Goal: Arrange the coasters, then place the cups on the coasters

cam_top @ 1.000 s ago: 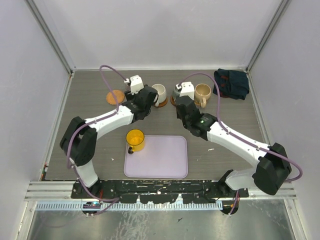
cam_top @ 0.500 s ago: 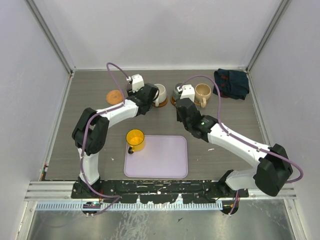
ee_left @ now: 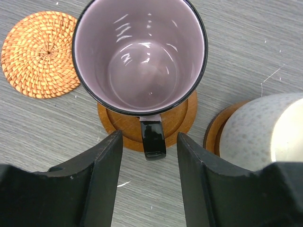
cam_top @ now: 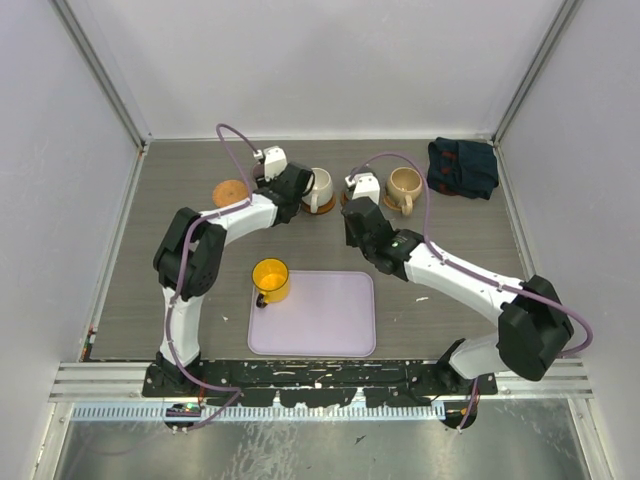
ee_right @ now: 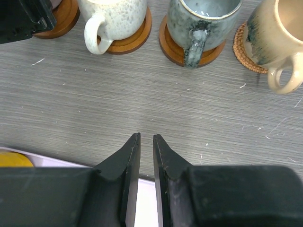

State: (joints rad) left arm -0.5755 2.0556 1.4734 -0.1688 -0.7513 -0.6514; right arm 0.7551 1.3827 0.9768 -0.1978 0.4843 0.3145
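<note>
A purplish glass cup [ee_left: 139, 52] stands on a wooden coaster [ee_left: 177, 124]. Its dark handle [ee_left: 154, 139] points toward my left gripper [ee_left: 149, 138], which is open, a finger on each side of the handle and not touching it. An empty woven coaster [ee_left: 40, 54] lies to its left. In a row to the right stand the white cup [ee_right: 113, 16], grey-green cup [ee_right: 203, 19] and beige cup [ee_right: 274, 42], each on a coaster. The yellow cup [cam_top: 270, 278] stands on the tray. My right gripper [ee_right: 146, 135] hovers near the row, open by a narrow gap and holding nothing.
A lavender tray [cam_top: 320, 320] lies at the near middle of the table, its far edge under my right gripper. A dark blue folded cloth [cam_top: 462, 165] sits at the back right. Grey walls close in the table on three sides.
My left gripper's jaws have narrowed around the purple cup's handle and its arm has folded in. My right gripper has shifted a little left, away from the beige cup.
</note>
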